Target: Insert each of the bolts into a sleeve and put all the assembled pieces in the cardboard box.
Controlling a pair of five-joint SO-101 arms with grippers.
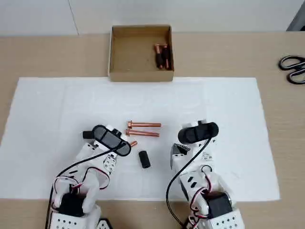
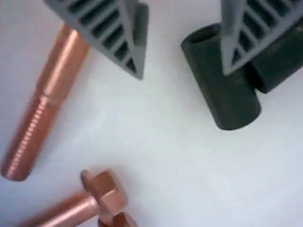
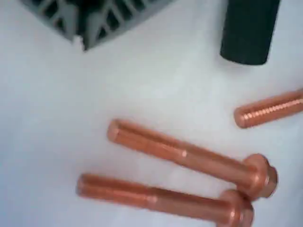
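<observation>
bolts (image 1: 143, 125) mid-frame: copper, thread ends finely ridged. sleeve (image 1: 144, 159) below them: plain black. cardboard box (image 1: 140, 74) top centre: brown. sheet (image 1: 47, 119): white. table (image 1: 47, 52): tan. scissors (image 1: 293, 69) right edge: black. left gripper (image 2: 182, 74) fingers (image 2: 113, 38): grey, ribbed lattice.

Bolts (image 1: 143, 124) and a sleeve (image 1: 144, 159) clutter the middle of the white sheet (image 1: 57, 109).

no readable text, labels or numbers

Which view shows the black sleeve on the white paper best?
The left wrist view: the sleeve lies close and almost whole, one fingertip crossing it. The high view shows the sleeve whole but far off; the right wrist view cuts off one end.
</observation>
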